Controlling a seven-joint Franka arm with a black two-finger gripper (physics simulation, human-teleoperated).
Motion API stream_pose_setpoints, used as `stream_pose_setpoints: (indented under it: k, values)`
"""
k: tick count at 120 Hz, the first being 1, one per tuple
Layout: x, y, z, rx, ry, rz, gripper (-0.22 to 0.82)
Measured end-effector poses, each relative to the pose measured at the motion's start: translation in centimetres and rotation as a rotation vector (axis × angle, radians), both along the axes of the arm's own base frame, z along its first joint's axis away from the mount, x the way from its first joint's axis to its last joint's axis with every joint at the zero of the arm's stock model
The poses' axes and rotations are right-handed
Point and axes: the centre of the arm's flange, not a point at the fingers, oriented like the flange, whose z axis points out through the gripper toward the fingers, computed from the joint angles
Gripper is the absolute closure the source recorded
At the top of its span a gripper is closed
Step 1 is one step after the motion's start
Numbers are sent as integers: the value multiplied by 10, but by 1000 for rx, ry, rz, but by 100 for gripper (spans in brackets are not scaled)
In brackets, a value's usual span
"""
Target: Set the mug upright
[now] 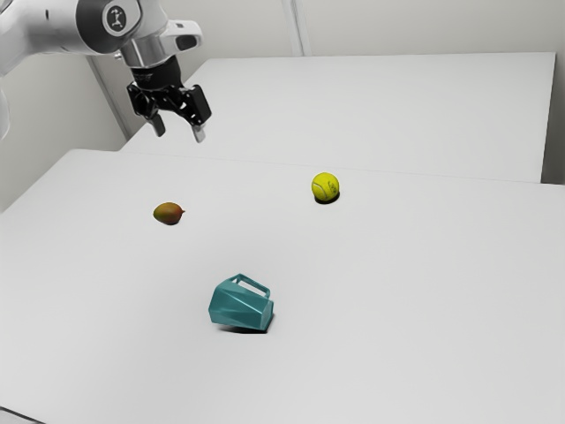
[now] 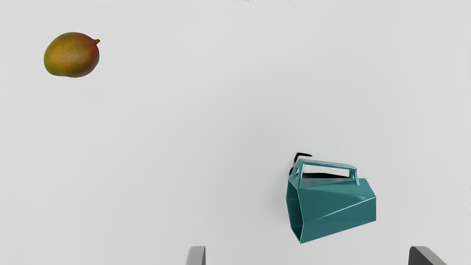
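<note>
Mug (image 1: 241,311): lying on its side on the table (image 1: 397,291), below the hand (image 1: 179,132); its flat faces are probably keeping it from rolling, and its handle (image 2: 328,164) is standing clear of the tabletop.
Hand: hanging in the air, gaping wide and holding nothing, likely leaving room for straddling the mug before tipping it up.
Mango (image 1: 168,213): resting below the hand, off past the mug's open mouth.
Tennis ball (image 1: 325,186): sitting lower than the hand, toward the exterior view's right.

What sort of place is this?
Probably a simulated robot test setup, lab-like: a robot arm over a bare white table, with just a tipped mug, a mango and a tennis ball spread out on it.
</note>
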Motion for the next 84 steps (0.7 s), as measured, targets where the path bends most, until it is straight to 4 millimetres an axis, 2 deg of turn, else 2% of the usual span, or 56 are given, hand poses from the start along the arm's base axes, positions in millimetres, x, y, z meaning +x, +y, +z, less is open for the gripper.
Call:
stream_pose_setpoints:
  k: [18,49,77,84]
  values:
    - [-1,-4,0,4,0,3,0]
    - [-8,7,-16,-23,44,46,0]
    - [-39,18,-74,-125,142,94,0]
    - [-44,21,-94,-165,149,91,0]
